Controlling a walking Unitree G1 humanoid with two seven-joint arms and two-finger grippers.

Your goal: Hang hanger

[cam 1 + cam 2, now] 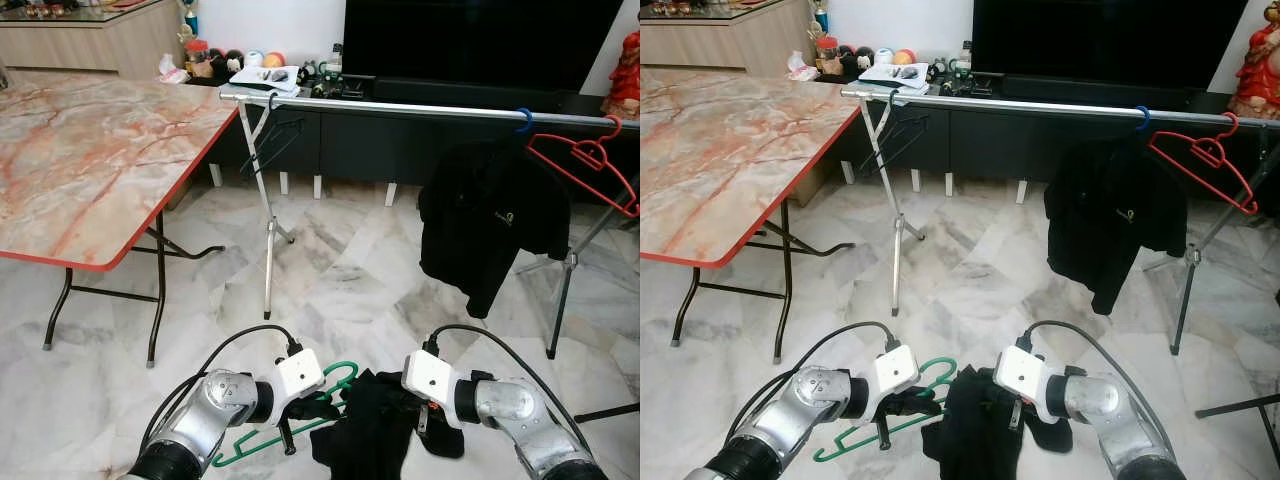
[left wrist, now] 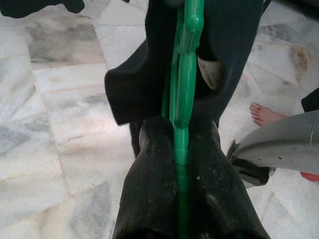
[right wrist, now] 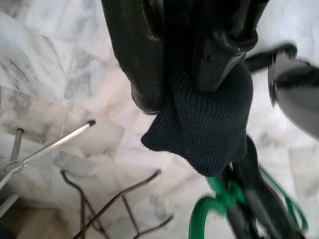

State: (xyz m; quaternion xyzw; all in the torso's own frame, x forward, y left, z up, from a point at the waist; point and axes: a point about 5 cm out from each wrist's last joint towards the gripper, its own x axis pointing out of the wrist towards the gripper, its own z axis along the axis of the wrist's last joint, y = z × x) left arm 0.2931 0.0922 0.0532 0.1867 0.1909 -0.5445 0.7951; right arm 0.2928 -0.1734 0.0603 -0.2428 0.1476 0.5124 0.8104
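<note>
Rail [image 1: 420, 106]: long silver metal clothes rail on thin tripod legs, running across the room in front of the low black TV cabinet [image 1: 400, 140]. On the rail, a black garment [image 1: 490, 215] hangs from a blue hook; just beside it, at the rail's right end, an empty red plastic hanger [image 1: 585, 165] hangs tilted. An empty black hanger [image 1: 272, 135] hangs near the rail's left end. Marble-pattern folding table with red edge [image 1: 95, 150] stands left of the rail, its corner near the left tripod.

Green plastic hanger [image 1: 305, 412] is well below and in front of the rail, low over the marble floor [image 1: 350, 270], with a dark knit garment [image 1: 375, 425] draped on it. Left gripper [image 2: 178, 184] is pressed together on the green hanger's bar. Right gripper [image 3: 187, 74] pinches the dark knit fabric. A person's bare foot [image 2: 266, 114] is on the floor by the right arm.
</note>
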